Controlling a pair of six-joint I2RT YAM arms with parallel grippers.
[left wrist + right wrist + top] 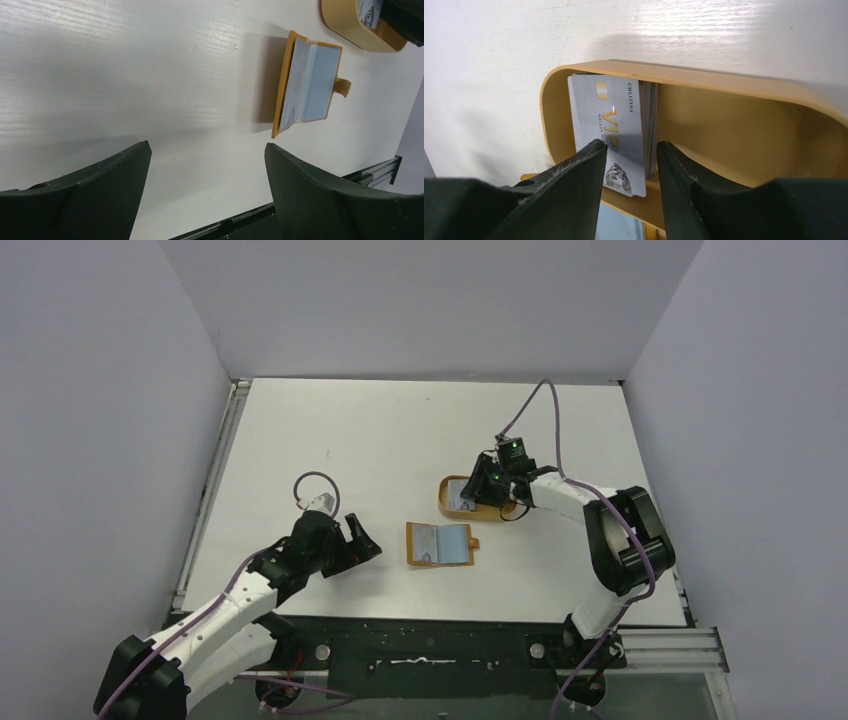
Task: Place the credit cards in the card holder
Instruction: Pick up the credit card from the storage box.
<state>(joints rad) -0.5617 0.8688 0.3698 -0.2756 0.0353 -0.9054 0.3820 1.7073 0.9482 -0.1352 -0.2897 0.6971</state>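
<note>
The tan-orange card holder (440, 544) lies open on the table, with light blue cards showing in its inner pockets; it also shows in the left wrist view (307, 85). A stack of credit cards, a silvery VIP card (609, 110) on top, lies flat in the orange oval tray (724, 85). My right gripper (630, 145) is down in the tray (447, 502). Its fingers are narrowly open, one over the top card and the other just past the stack's edge, without clamping it. My left gripper (362, 540) is open and empty, left of the card holder.
The table's front metal rail (380, 170) runs near the card holder. Grey walls close in the table on three sides. A purple cable (545, 415) loops above the right arm.
</note>
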